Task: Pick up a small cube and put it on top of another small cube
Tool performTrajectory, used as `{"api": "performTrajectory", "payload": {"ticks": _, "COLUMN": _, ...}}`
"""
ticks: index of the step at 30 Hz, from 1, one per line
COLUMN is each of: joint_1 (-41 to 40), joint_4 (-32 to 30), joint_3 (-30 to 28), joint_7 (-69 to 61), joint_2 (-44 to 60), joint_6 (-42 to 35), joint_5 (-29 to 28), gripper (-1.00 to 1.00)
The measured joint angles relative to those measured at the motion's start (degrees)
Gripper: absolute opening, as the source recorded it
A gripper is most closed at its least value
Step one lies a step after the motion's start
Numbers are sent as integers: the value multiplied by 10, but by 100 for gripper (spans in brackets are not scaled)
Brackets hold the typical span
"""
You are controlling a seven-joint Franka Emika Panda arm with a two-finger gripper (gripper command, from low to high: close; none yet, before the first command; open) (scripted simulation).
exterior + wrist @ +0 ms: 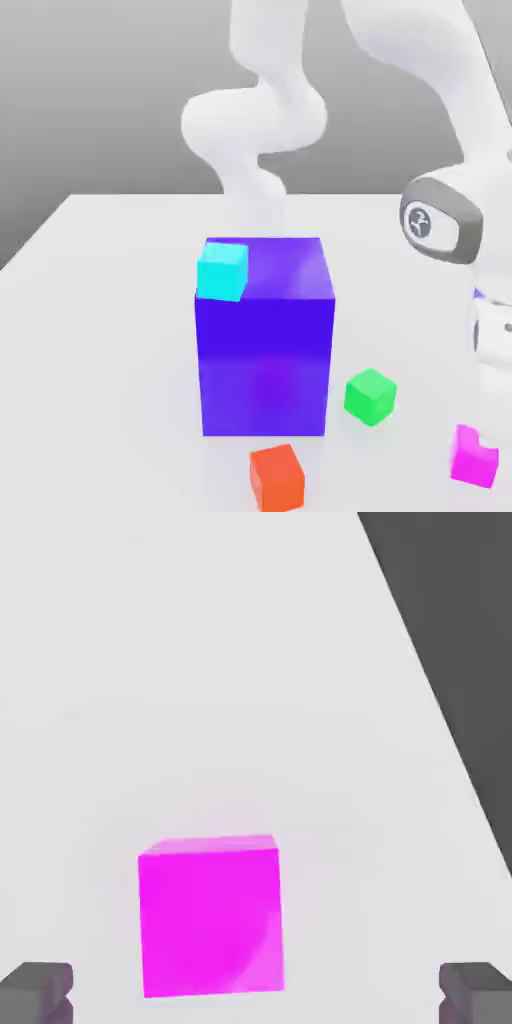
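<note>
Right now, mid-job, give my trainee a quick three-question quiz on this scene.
1. True or false: the cyan cube sits on the table.
2. Which cube lies between the tool's fingertips? A) green B) pink C) orange
3. Fill in: the green cube is on the big cube's exterior-view ____ side.

Key: 1 false, it sits on the big cube; 2 B, the pink cube; 3 right.

Magenta cube (210, 917) smooth, faintly glossy, perhaps plastic; table (200, 662) matt white
</note>
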Motion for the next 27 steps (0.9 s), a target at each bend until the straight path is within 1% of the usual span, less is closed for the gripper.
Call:
{"api": "performTrajectory", "payload": {"ticks": 2, "joint_1": 9, "joint_4": 8, "joint_3": -10, "joint_7": 6, "joint_2": 41, "joint_6": 31, "joint_5": -10, "gripper": 0}}
{"api": "performTrajectory", "payload": {"ticks": 3, "joint_1": 13, "joint_4": 11, "joint_3": -14, "joint_7": 8, "joint_2": 55, "joint_6": 42, "joint_5": -12, "gripper": -100}}
{"api": "performTrajectory", "payload": {"ticks": 10, "joint_1": 13, "joint_4": 11, "joint_3": -14, "joint_7": 8, "joint_2": 55, "joint_6": 41, "joint_5": -13, "gripper": -100}}
{"api": "performTrajectory", "payload": {"ticks": 15, "joint_1": -2, "joint_4": -14, "joint_3": 4, "joint_7": -10, "joint_2": -35, "joint_6": -24, "joint_5": 11, "gripper": -100}}
{"api": "performTrajectory", "payload": {"ticks": 21, "joint_1": -22, "joint_4": -129, "joint_3": 0, "joint_7": -27, "joint_2": -161, "joint_6": -32, "joint_5": 34, "gripper": -100}}
{"api": "performTrajectory", "payload": {"ticks": 27, "joint_1": -25, "joint_4": -253, "joint_3": -19, "joint_7": -58, "joint_2": -286, "joint_6": -33, "joint_5": 75, "gripper": -100}}
